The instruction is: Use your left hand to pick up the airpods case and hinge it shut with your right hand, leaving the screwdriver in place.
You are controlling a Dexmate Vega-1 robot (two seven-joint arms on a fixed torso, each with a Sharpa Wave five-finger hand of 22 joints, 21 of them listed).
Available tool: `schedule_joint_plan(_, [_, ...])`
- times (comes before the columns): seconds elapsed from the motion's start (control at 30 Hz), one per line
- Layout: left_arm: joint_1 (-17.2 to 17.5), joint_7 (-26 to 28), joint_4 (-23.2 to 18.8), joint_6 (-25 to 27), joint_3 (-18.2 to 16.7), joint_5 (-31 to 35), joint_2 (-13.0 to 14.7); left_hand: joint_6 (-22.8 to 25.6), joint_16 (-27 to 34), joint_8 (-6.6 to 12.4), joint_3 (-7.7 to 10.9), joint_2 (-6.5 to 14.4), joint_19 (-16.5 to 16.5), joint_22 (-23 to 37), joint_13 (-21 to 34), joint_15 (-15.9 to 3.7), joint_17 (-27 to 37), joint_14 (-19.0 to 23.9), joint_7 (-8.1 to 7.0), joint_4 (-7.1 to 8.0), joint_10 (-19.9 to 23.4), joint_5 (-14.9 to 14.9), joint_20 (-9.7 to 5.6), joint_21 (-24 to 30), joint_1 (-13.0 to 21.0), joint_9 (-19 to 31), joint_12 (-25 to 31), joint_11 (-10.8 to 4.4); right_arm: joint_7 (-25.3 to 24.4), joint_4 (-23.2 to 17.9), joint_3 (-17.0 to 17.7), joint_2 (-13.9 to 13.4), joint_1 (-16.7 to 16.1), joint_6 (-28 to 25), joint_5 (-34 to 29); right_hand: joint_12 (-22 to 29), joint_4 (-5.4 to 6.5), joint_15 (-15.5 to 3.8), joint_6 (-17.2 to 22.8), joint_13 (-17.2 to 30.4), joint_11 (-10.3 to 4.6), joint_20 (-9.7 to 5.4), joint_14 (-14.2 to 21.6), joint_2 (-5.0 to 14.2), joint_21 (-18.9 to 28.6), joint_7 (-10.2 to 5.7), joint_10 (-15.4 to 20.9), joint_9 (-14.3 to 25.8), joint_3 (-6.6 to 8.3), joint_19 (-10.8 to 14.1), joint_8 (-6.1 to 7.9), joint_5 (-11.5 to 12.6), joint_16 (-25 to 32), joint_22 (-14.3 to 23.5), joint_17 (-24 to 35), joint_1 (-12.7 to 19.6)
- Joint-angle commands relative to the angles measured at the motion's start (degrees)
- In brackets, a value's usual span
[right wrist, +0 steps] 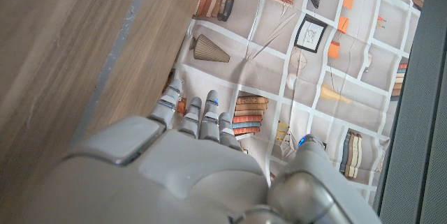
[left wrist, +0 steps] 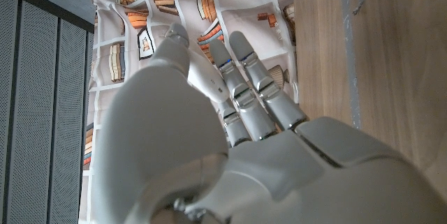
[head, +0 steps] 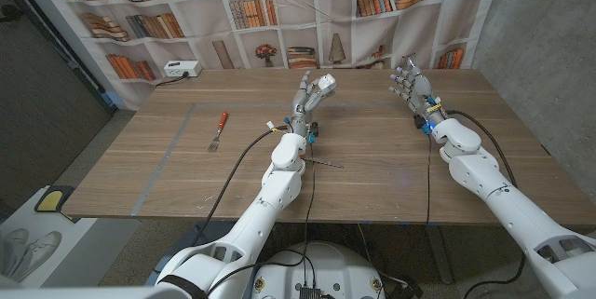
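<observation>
Two arms reach over our wooden table point(head: 391, 164). We hold our left hand point(head: 309, 99) raised near the middle, gripping the airpods case point(head: 326, 82) — whether its lid is up we cannot tell. Our right hand point(head: 410, 85) hovers apart, fingers spread and empty. Smallest, the fork point(head: 219, 129) lies left on the table.

Matt wooden table point(head: 372, 159); glossy white plastic case point(head: 326, 82)
</observation>
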Motion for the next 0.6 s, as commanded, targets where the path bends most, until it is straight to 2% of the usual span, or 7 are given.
schedule_joint_plan(0.03, [-1.1, -1.3, 1.6, -0.7, -0.3, -0.3, -0.3, 0.7, -0.1, 0.38, -0.11, 3.8, -0.3, 0.2, 2.6, 0.00, 0.1, 0.4, -0.25, -0.01, 11.0, 0.2, -0.15, 0.4, 3.8, 0.2, 3.2, -2.99, -0.9, -8.0, -1.1, -3.7, -1.3, -5.3, -2.2, 0.8, -0.14, 0.04, -0.5, 0.5, 0.00, 0.28, 1.6, -0.04, 0.6, 0.42, 1.9, 0.3, -0.13, 1.5, 0.22, -0.1, 0.7, 0.1, 0.4, -0.4])
schedule_joint_plan(0.13, [-1.2, -1.4, 1.8, -0.6, -0.4, -0.5, -0.4, 0.9, -0.2, 0.41, -0.15, 3.8, -0.5, 0.2, 2.6, -0.01, 0.1, 0.5, -0.25, 0.02, 11.1, 0.2, -0.12, 0.5, 3.8, 0.2, 3.2, -2.98, -2.5, -11.7, -1.2, -5.0, -1.9, -9.1, -2.6, 1.0, -0.20, 0.27, -0.6, 0.9, 0.30, -0.10, 3.3, 0.07, 1.1, 0.55, 2.5, 0.3, -0.09, 3.5, 0.27, 0.0, 1.4, 0.2, 0.6, -0.4])
schedule_joint_plan(0.2, [-1.3, -1.0, 1.8, -0.7, -0.4, 0.0, -0.4, 1.0, -0.2, 0.41, -0.17, 3.8, -0.7, 0.3, 2.7, 0.00, 0.1, 0.5, -0.41, 0.04, 11.2, 0.2, -0.04, 0.6, 3.9, 0.2, 3.2, -3.00, -0.9, -10.6, -1.5, -4.7, -1.4, -7.0, -2.8, 1.3, -0.26, 0.28, -0.7, 1.1, 0.38, 0.03, 4.5, 0.15, 1.4, 0.63, 3.2, 0.3, -0.03, 4.8, 0.30, 0.0, 1.8, 0.2, 0.7, -0.4])
schedule_joint_plan(0.23, [-1.4, -1.8, 2.1, -0.6, -0.5, -0.7, -0.6, 1.0, -0.3, 0.39, -0.19, 3.8, -0.7, 0.3, 2.7, 0.00, 0.1, 0.5, -0.38, 0.05, 11.3, 0.2, 0.00, 0.7, 3.9, 0.2, 3.2, -3.01, -1.2, -11.5, -1.3, -4.8, -1.8, -8.1, -2.2, 1.5, -0.30, 0.24, -0.8, 1.2, 0.30, 0.15, 4.8, 0.19, 1.5, 0.69, 3.7, 0.3, 0.00, 5.2, 0.28, 0.0, 1.9, 0.2, 0.8, -0.4])
schedule_joint_plan(0.37, [-1.8, -1.8, 2.5, -0.9, -0.4, -0.3, -0.6, 1.2, -0.4, 0.37, -0.25, 3.8, -1.0, 0.3, 2.7, 0.00, 0.0, 0.7, -0.40, 0.07, 11.5, 0.2, 0.04, 1.0, 4.0, 0.2, 3.3, -3.03, -1.5, -13.7, -1.8, -5.9, -2.0, -10.2, -2.9, 2.3, -0.39, 0.30, -0.8, 1.5, 0.16, 0.24, 5.4, 0.25, 1.5, 0.83, 5.7, 0.3, 0.07, 5.8, 0.33, 0.0, 2.1, 0.3, 1.0, -0.3])
schedule_joint_plan(0.43, [-2.0, -2.1, 2.8, -0.7, -0.5, -0.6, -0.8, 1.3, -0.4, 0.37, -0.27, 3.8, -1.1, 0.4, 2.7, 0.00, 0.0, 0.7, -0.44, 0.07, 11.5, 0.2, 0.07, 1.0, 4.0, 0.2, 3.3, -3.03, 0.4, -12.8, -2.0, -5.9, -1.6, -9.5, -2.4, 3.0, -0.45, 0.26, -0.8, 1.7, -0.22, 0.23, 5.6, 0.22, 1.3, 0.80, 7.6, 0.3, 0.06, 5.9, 0.36, 0.0, 2.2, 0.3, 1.1, -0.3])
schedule_joint_plan(0.6, [-2.3, -2.3, 3.2, -0.6, -0.4, -0.2, -0.8, 1.4, -0.5, 0.31, -0.32, 3.8, -1.3, 0.4, 2.8, 0.00, -0.1, 0.9, -0.50, 0.12, 11.7, 0.2, 0.15, 1.3, 4.1, 0.2, 3.3, -3.03, 0.4, -14.5, -2.3, -6.6, -1.8, -10.6, -2.8, 3.4, -0.49, 0.28, -1.0, 1.9, -0.29, 0.29, 5.8, 0.24, 1.2, 0.87, 8.6, 0.3, 0.08, 6.0, 0.32, 0.0, 2.3, 0.3, 1.1, -0.3])
